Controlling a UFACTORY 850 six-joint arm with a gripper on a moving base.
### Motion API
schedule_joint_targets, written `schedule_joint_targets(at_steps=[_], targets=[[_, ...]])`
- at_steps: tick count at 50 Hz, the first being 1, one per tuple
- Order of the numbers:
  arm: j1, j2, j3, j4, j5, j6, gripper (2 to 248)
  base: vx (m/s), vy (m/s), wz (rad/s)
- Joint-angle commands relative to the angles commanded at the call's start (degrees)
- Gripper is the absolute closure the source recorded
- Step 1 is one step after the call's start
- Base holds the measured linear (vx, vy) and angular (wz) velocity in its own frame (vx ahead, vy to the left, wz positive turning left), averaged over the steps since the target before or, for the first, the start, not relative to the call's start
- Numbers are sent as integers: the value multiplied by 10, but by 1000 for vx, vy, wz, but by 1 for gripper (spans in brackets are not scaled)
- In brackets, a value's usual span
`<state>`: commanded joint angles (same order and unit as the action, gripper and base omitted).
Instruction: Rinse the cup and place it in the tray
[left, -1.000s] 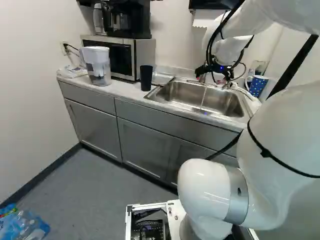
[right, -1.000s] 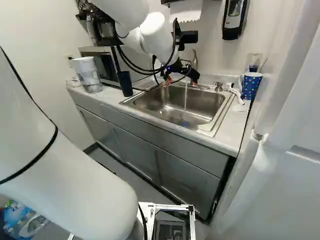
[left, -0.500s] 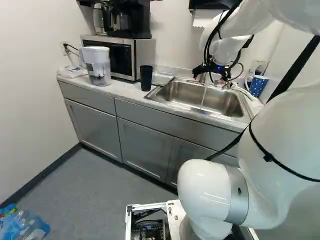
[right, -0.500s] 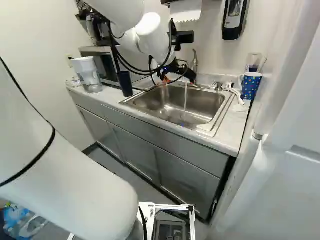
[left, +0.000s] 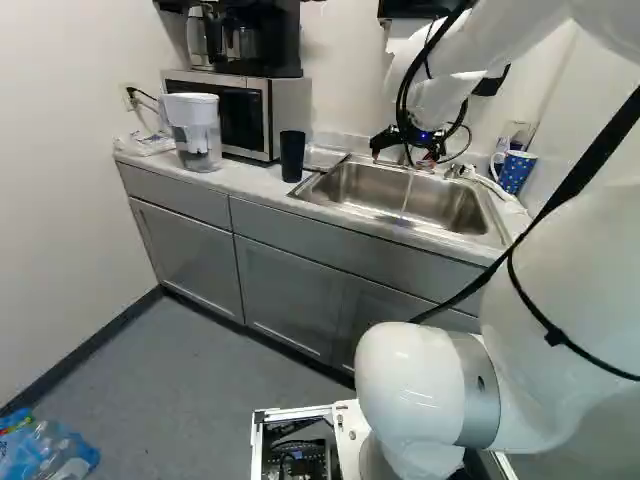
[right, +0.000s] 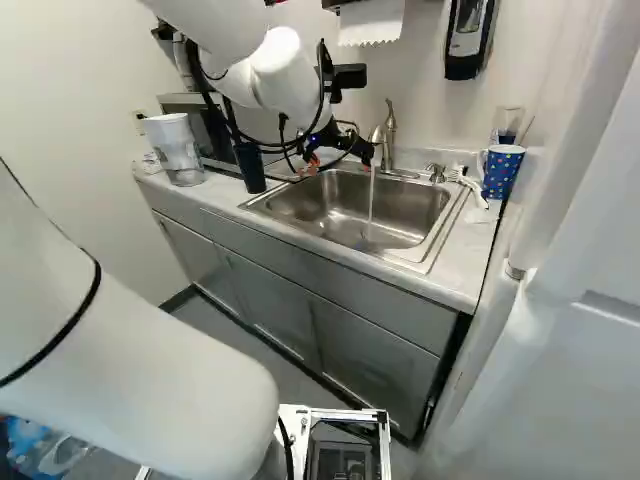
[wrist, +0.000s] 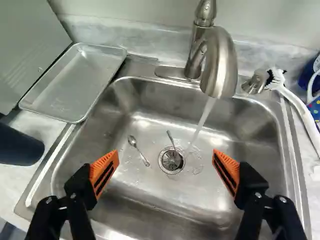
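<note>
Holding the pincer (right: 340, 166) wide apart above the sink (wrist: 125, 185), with a spoon (wrist: 132, 141) and running water (wrist: 204, 117) inside, the dark cup (wrist: 17, 145) to its left beside the tray (wrist: 75, 82), and the dotted cup (right: 503, 172) to its right

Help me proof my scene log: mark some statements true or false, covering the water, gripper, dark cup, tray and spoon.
1. Water runs from the faucet. True.
2. The gripper is shut on a cup. False: it is open, with nothing gripped.
3. The dark cup stands on the counter. True.
4. A spoon lies in the tray. False: the spoon lies in the sink.
5. The tray is beside the sink. True.
</note>
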<state>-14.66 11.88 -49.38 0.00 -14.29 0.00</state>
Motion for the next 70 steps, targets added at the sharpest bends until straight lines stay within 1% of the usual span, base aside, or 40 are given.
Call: schedule_joint_targets(at_steps=[70], targets=[[146,-1,-1,0,0,0,3,0,0,0]])
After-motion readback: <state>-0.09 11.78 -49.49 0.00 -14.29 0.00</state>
